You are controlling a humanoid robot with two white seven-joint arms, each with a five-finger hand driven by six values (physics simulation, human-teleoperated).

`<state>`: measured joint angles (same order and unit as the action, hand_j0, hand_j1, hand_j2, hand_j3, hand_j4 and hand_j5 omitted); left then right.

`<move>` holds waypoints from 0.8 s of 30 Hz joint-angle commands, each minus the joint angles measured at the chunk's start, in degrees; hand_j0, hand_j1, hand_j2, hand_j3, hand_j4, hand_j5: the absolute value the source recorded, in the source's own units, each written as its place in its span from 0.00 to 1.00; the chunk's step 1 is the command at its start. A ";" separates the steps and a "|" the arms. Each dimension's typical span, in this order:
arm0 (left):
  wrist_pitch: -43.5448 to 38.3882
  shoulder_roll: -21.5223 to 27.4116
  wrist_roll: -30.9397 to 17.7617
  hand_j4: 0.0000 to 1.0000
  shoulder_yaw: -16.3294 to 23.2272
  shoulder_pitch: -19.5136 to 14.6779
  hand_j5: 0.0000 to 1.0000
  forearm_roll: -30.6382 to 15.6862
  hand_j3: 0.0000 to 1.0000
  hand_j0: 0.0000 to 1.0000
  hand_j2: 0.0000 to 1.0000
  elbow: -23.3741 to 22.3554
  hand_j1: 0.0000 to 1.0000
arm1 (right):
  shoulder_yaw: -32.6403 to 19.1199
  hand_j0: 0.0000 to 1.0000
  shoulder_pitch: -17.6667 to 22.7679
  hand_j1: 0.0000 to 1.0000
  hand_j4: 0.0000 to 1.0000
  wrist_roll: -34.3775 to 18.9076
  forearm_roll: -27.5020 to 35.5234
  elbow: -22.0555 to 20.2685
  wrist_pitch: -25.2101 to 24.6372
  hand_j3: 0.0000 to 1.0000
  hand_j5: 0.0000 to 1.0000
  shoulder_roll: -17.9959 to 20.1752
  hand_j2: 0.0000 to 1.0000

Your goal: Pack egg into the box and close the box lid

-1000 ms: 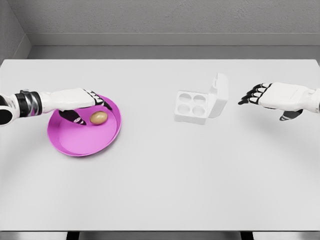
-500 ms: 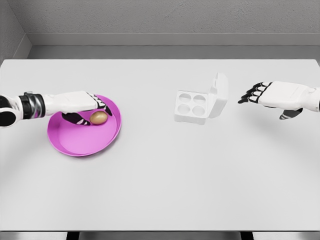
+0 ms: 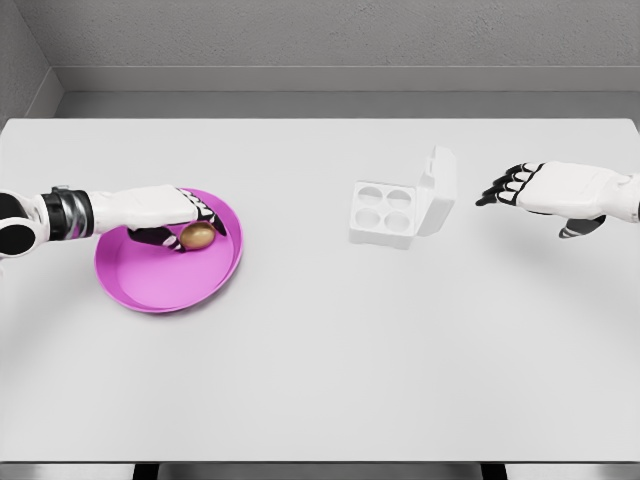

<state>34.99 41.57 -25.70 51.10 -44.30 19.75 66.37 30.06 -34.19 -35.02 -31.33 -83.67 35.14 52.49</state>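
We have our left robot hand (image 3: 180, 213) curled around the egg (image 3: 197, 236) in the pink bowl (image 3: 150, 285) to lift it, while our right robot hand (image 3: 545, 190) waits open-fingered beside the open-lidded box (image 3: 385, 213).

A wide white table (image 3: 320, 350) fills nearly the whole view, evenly lit, shadows soft. Behind its far edge runs a grey floor strip (image 3: 340, 104), then a pale baseboard (image 3: 340, 78) under a rough grey wall (image 3: 330, 30). Another grey wall (image 3: 20, 60) closes the left corner.
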 commanded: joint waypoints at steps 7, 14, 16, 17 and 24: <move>0.01 0.09 -0.06 0.66 0.84 0.00 0.66 0.03 0.66 0.66 0.66 0.87 0.66 | 0.00 1.00 0.00 1.00 1.00 0.02 0.22 0.00 -0.14 1.00 1.00 0.07 1.00; 0.01 0.18 -0.06 0.55 0.84 0.00 0.55 0.03 0.55 0.55 0.55 1.13 0.55 | 0.00 1.00 0.00 1.00 1.00 0.02 0.22 0.00 -0.14 1.00 1.00 -0.02 1.00; 0.01 0.53 -0.06 0.54 0.84 0.00 0.54 0.03 0.54 0.54 0.54 1.92 0.54 | 0.00 1.00 0.00 1.00 1.00 0.02 0.22 0.00 -0.14 1.00 1.00 -0.02 1.00; 0.01 0.62 -0.06 0.51 0.84 0.00 0.51 0.03 0.51 0.51 0.51 2.01 0.51 | 0.00 1.00 0.00 1.00 1.00 0.02 0.22 0.00 -0.14 1.00 1.00 -0.02 1.00; 0.01 0.80 0.03 0.44 0.75 -0.18 0.44 -0.06 0.44 0.44 0.44 2.10 0.44 | 0.00 1.00 0.00 1.00 1.00 0.02 0.22 0.00 -0.14 1.00 1.00 -0.02 1.00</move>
<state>35.11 42.25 -25.71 51.95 -44.56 20.14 68.38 30.08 -34.19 -35.02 -31.33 -83.67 35.14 52.41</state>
